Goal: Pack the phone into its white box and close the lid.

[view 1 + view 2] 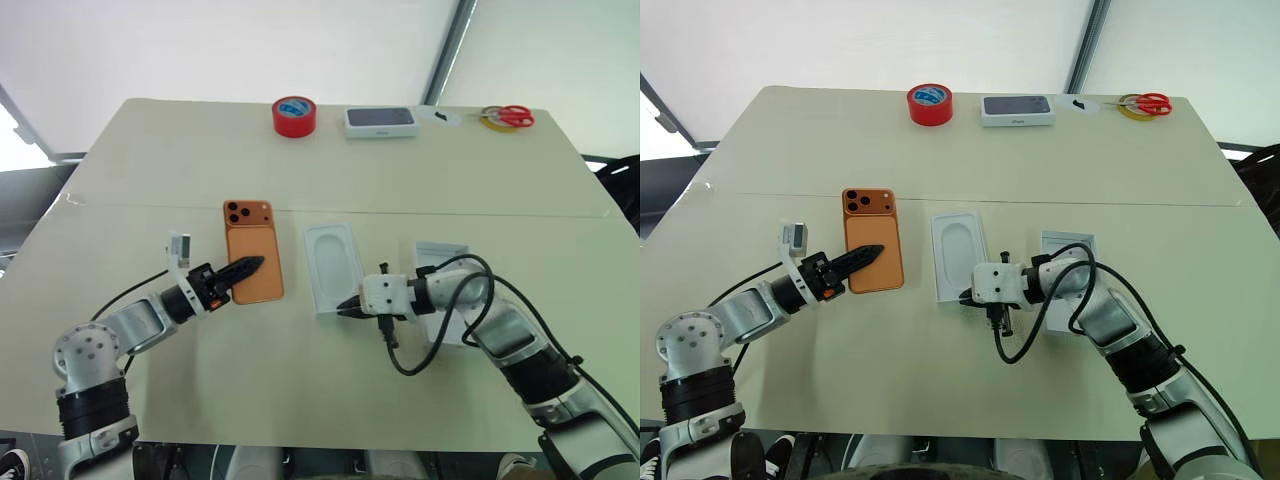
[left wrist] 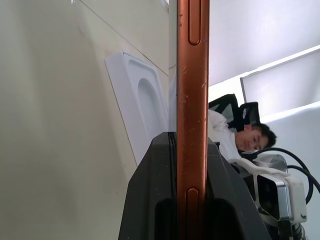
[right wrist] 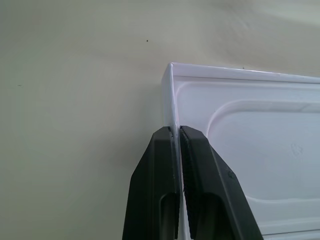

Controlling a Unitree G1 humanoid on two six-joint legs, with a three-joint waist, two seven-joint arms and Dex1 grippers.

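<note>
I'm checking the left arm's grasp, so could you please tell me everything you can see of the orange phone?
The phone is a flat orange slab with rounded corners and a metallic-looking copper edge carrying slim side buttons. Its back faces up, with a cluster of dark lenses at its far corner. It sits over the table, left of the white moulded tray. The left gripper is shut on its near long edge, one finger above and one below, as the left wrist view shows.

hidden — lid mostly behind right arm | markings unreadable
</note>
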